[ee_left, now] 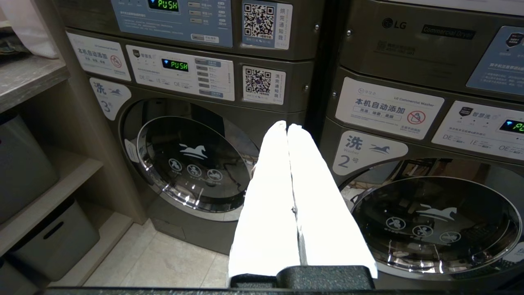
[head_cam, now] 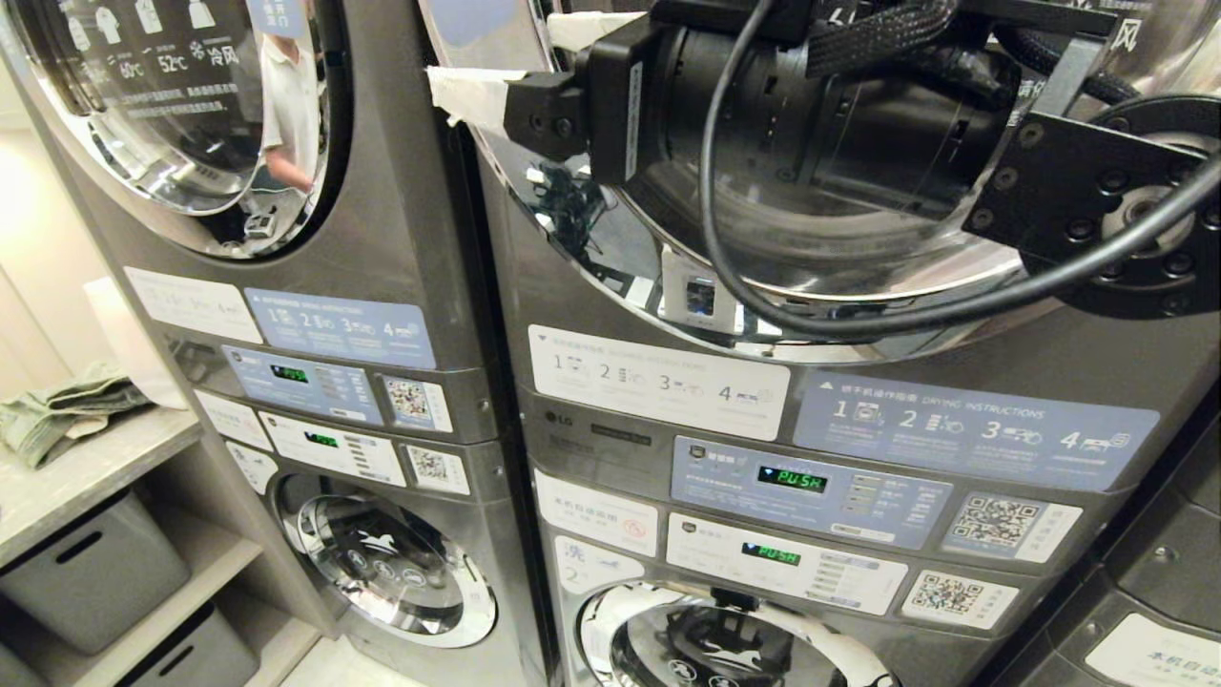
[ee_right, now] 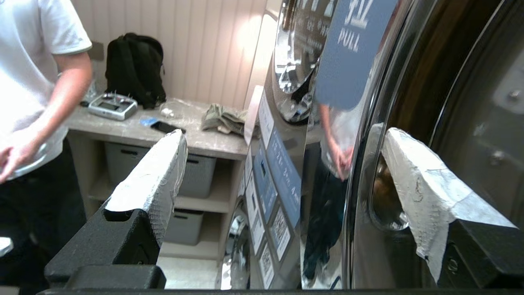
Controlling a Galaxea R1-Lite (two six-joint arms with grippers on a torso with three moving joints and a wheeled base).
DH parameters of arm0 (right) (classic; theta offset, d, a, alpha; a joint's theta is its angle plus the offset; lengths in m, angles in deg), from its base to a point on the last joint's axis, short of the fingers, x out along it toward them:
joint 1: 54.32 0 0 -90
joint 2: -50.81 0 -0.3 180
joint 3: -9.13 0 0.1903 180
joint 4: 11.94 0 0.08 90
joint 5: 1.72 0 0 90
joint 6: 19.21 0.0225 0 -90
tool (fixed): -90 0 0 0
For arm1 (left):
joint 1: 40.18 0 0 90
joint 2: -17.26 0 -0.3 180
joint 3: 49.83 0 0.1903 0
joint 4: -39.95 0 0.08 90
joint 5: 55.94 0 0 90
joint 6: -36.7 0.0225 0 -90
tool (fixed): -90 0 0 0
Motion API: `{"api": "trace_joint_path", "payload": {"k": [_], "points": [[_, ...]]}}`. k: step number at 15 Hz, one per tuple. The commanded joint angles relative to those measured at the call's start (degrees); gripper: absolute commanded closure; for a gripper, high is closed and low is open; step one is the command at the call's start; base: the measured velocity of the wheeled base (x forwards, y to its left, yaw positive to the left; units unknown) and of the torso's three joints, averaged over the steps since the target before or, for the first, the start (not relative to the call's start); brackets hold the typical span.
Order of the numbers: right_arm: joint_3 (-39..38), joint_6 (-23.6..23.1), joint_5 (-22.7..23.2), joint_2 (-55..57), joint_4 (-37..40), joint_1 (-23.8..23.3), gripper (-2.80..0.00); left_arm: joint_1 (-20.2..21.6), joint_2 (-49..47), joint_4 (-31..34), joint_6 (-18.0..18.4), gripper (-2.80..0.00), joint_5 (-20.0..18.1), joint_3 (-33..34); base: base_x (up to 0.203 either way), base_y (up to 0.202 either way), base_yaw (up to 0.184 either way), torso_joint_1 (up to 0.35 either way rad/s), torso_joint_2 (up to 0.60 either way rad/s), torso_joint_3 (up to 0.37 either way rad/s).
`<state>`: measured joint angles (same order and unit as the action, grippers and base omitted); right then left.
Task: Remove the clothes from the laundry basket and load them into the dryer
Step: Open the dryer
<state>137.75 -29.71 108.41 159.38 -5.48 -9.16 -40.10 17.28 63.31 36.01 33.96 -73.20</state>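
While my right end effector [ee_right: 282, 172] stands spread wide and empty, the edge of the upper dryer door [ee_right: 368, 135] runs straight through the gap between its two padded fingers [ee_right: 155, 180]: one pad lies on the glass side, just beside the pane, and the other hangs out in the room. That edge is the relation everything turns on, I think. It runs along the door's rim, across my line of closing, so a squeeze should catch the rim below the PULL label [ee_right: 352, 37], and the door would then swing away from the machine. The right arm is clearly the nearer one; in the head view it fills the space in front of the dryer window [head_cam: 839, 239].

My left end effector [ee_left: 286, 135] is pressed closed on nothing, low down, pointing at the washers [ee_left: 192, 164] beneath.

No laundry basket shows in any view, so the clothes lie somewhere outside my reach here. A person [ee_right: 37, 82] stands by the counter [ee_right: 172, 131], well away from my open fingers, where a crumpled cloth [ee_right: 223, 119] rests.
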Motion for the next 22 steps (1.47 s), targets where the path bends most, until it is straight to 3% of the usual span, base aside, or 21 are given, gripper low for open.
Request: {"api": "trace_joint_path", "payload": {"k": [1, 6, 13, 22], "points": [[-0.5, -0.1, 0.1, -0.4, 0.7, 0.0, -2.80, 0.0, 0.1, 0.0, 0.0, 0.00, 0.0, 0.0, 0.000, 0.000, 0.000, 0.000, 0.00, 0.000], [-1.9, 0.0, 1.0, -1.0, 1.3, 0.0, -2.80, 0.0, 0.0, 0.0, 0.0, 0.00, 0.0, 0.1, 0.000, 0.000, 0.000, 0.000, 0.00, 0.000], [-9.7, -0.1, 9.9, -6.9, 1.3, 0.1, -2.80, 0.0, 0.0, 0.0, 0.0, 0.00, 0.0, 0.1, 0.000, 0.000, 0.000, 0.000, 0.00, 0.000], [-27.9, -0.7, 18.8, -22.9, 1.2, 0.1, -2.80, 0.0, 0.0, 0.0, 0.0, 0.00, 0.0, 0.0, 0.000, 0.000, 0.000, 0.000, 0.00, 0.000]]}}
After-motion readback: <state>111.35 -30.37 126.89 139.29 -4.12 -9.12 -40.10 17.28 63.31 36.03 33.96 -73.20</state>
